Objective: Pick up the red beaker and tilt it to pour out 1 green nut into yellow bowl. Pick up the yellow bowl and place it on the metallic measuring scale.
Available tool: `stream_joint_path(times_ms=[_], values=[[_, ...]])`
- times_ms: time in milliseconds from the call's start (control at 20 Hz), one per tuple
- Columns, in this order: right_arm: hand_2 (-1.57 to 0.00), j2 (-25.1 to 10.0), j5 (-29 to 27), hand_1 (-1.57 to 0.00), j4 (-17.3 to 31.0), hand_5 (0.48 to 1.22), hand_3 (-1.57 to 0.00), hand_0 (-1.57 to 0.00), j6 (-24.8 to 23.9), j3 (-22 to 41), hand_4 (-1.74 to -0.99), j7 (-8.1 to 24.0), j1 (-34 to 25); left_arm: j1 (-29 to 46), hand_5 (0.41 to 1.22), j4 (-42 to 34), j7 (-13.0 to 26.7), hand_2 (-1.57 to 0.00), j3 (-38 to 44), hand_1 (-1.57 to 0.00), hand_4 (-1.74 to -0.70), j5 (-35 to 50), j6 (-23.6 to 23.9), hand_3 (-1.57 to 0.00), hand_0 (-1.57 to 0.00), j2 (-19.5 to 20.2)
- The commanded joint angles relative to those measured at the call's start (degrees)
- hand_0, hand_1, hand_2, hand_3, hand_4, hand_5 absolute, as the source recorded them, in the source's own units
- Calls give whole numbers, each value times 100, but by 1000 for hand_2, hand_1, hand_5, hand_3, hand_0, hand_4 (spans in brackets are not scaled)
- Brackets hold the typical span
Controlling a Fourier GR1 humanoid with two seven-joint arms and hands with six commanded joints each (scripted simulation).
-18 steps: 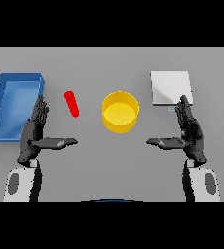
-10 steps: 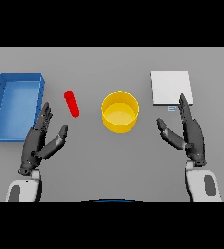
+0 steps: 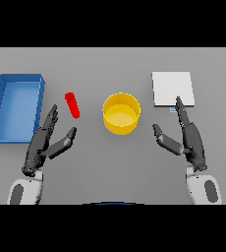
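Observation:
A slim red beaker (image 3: 72,105) stands on the grey table, left of the yellow bowl (image 3: 121,113) at the centre. The flat metallic scale (image 3: 172,89) lies at the back right. My left hand (image 3: 42,146) is open below and left of the beaker, fingers straight and pointing up toward it, thumb spread right, not touching it. My right hand (image 3: 189,138) is open at the lower right, fingertips reaching the scale's front edge, thumb toward the bowl. No green nut is visible.
A blue rectangular bin (image 3: 14,106) sits at the far left, close beside my left hand.
Both hands have tilted, the left one moving right toward the red beaker, the right one slightly left and back. The beaker, bowl and scale have not moved.

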Motion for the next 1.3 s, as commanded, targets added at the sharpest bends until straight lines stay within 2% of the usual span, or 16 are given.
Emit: stream_joint_path(times_ms=[0, 100, 150, 500, 800, 1050, 1250], values=[[1, 26, -52, 1, 9, 626, 1, 1, 43, 10, -1189, -9, -9, -199, 643, 220, 16, 1, 94, 1, -1145, 47, 11, 1, 1, -3], [1, 35, -143, 1, 84, 627, 1, 1, 102, -22, -1209, -7, -52, -570, 648, 662, -112, 1, 269, 1, -1169, 125, 15, 1, 1, 22], [1, 20, -155, 1, 42, 628, 1, 1, 121, -18, -1215, -177, 55, -702, 650, 894, -186, 1, 321, 1, -1178, 115, 46, 1, 1, 3], [1, -10, -176, 1, 54, 626, 1, 1, 132, -56, -1222, -125, 26, -1765, 641, 2288, -657, 1, 547, 1, -1189, 74, -40, 1, 1, 55], [1, 42, -223, 1, 7, 633, 1, 1, 149, -39, -1231, -96, 58, -2416, 663, 3003, -643, 1, 637, 1, -1197, -132, 159, 1, 1, 59], [1, -46, -219, 1, -72, 641, 1, 1, 148, -88, -1241, -31, 91, -2859, 678, 3654, -815, 1, 768, 1, -1215, -186, 389, 1, 1, -84], [1, -6, -248, 1, -132, 645, 1, 1, 171, -55, -1246, -72, 196, -3131, 708, 4138, -1387, 1, 1063, 1, -1285, 113, 353, 1, 1, -197]])
